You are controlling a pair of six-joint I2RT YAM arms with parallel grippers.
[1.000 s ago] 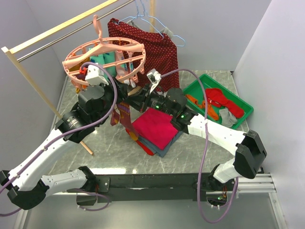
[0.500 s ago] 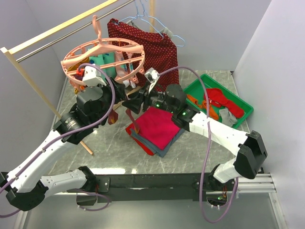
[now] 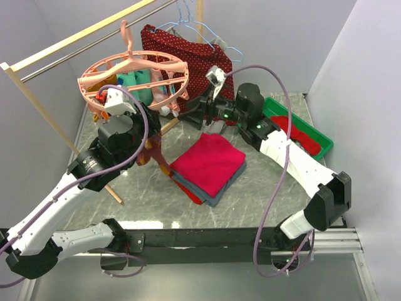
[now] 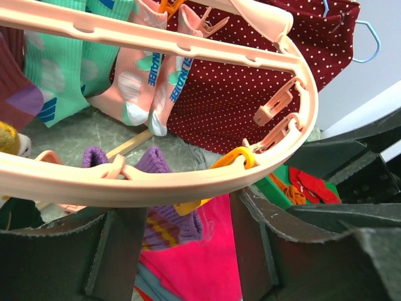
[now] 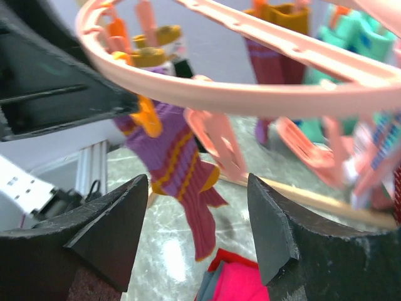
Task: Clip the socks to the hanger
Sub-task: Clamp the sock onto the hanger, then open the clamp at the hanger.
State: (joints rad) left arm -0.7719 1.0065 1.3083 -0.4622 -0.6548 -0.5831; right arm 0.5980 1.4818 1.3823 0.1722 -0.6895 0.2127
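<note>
Hanging from an orange clip [image 5: 147, 116] on the outer ring of the pink hanger [image 4: 156, 188], the purple-striped sock [image 5: 178, 169] droops just ahead of the right pincer [image 5: 197, 226], towards its left finger and clear of both. That pincer's jaws stand apart. The left pincer [image 4: 182, 213] is likewise spread wide, the ring crossing right before its fingertips and the same sock dangling in the gap. Whether they touch the ring cannot be told. Beyond it, teal socks [image 4: 56, 69] and pink socks [image 4: 150, 81] hang clipped. Below the right pincer a folded red cloth [image 3: 210, 164] lies on the worktop [image 3: 263, 188].
</note>
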